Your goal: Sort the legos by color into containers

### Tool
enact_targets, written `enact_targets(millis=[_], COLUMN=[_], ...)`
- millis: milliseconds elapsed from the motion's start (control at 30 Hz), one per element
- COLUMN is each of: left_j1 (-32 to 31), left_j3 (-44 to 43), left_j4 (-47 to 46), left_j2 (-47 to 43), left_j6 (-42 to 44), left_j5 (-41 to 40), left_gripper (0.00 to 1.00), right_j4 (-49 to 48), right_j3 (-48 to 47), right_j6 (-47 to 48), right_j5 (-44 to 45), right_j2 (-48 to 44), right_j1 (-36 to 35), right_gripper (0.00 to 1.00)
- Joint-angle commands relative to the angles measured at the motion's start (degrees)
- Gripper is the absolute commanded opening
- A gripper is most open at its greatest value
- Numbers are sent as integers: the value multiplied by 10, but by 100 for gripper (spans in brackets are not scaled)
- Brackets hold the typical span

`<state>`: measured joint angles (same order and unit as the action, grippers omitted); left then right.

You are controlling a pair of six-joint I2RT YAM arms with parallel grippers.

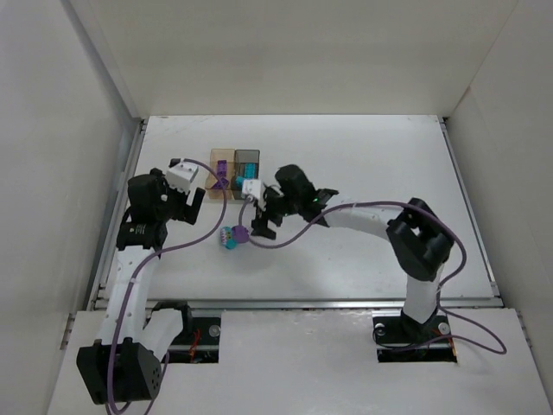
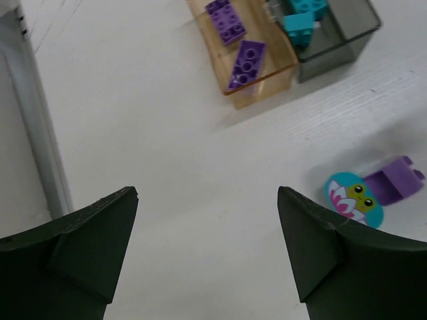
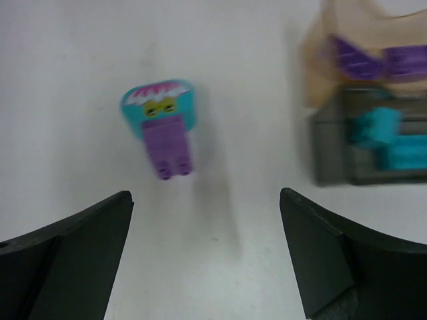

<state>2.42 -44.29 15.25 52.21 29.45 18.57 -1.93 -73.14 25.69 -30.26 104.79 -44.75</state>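
Observation:
On the table a teal lego (image 1: 228, 236) with a printed flower face lies against a purple lego (image 1: 242, 235). Both show in the left wrist view, teal (image 2: 353, 200) and purple (image 2: 397, 180), and in the right wrist view, teal (image 3: 159, 107) and purple (image 3: 168, 147). The amber container (image 2: 263, 80) holds two purple bricks (image 2: 247, 63). The grey container (image 2: 343, 43) next to it holds teal bricks (image 2: 300, 20). My left gripper (image 2: 207, 197) is open and empty, above bare table left of the loose legos. My right gripper (image 3: 205, 195) is open and empty, just beside the loose pair.
The containers (image 1: 235, 162) stand side by side toward the back of the white table. White walls enclose the table on the left, back and right. A raised rail (image 2: 37, 133) runs along the left edge. Purple cables trail from both arms.

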Motion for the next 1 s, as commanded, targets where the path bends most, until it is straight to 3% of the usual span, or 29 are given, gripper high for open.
enact_targets(millis=[0,467,767,867,933,967], left_j1=[7,13,13,13,13,13], left_j3=[3,18,18,18,18,18], left_j4=[-49,-55,-55,-55,-55,-55], left_j2=[-10,-4,-4,-4,-4,-4], left_j6=[-56,-56,-50,-56,-56,-56], left_j5=[-83,-93,-83,-76,-76,-76], left_gripper=[84,85,85,85,85,85], right_j4=[40,40,104,160,193,199], right_j3=[-35,-148,-147,-204,-244,-255], right_j6=[79,84,130,130,130,130], right_j5=[-7,43,-23,-59,-76,-83], right_j2=[23,151,158,198,219,226], right_j1=[-36,-73,-78,-83,-89,-89], right_gripper=[95,95,91,79,65,54])
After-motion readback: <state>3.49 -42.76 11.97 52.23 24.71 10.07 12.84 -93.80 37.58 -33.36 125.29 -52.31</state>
